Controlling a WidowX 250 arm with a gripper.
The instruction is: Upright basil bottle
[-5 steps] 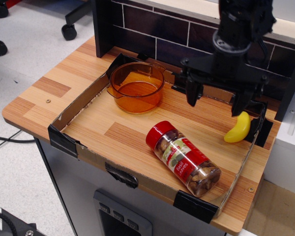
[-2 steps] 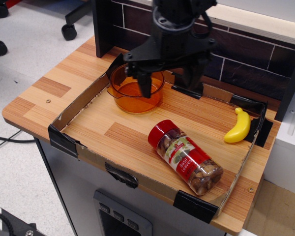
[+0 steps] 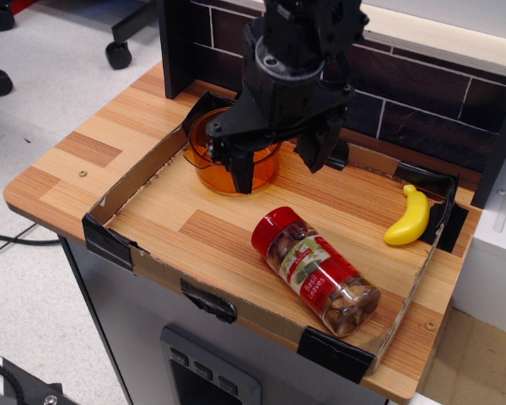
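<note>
The basil bottle (image 3: 316, 270) lies on its side on the wooden tray floor, red cap toward the upper left, bottom toward the lower right, label facing up. My black gripper (image 3: 276, 162) hangs above and behind it, fingers pointing down and spread wide, empty. One finger (image 3: 240, 169) stands in front of the orange bowl, the other (image 3: 310, 153) to its right. The gripper is apart from the bottle.
An orange bowl (image 3: 211, 148) sits at the tray's back left, partly hidden by the gripper. A yellow banana (image 3: 409, 218) lies at the right. Low cardboard walls (image 3: 126, 179) with black tape ring the tray. A dark tiled wall (image 3: 422, 110) stands behind.
The gripper has swung from the back right, near the banana, to the left and then toward the bottle's cap. The bottle shifted only slightly.
</note>
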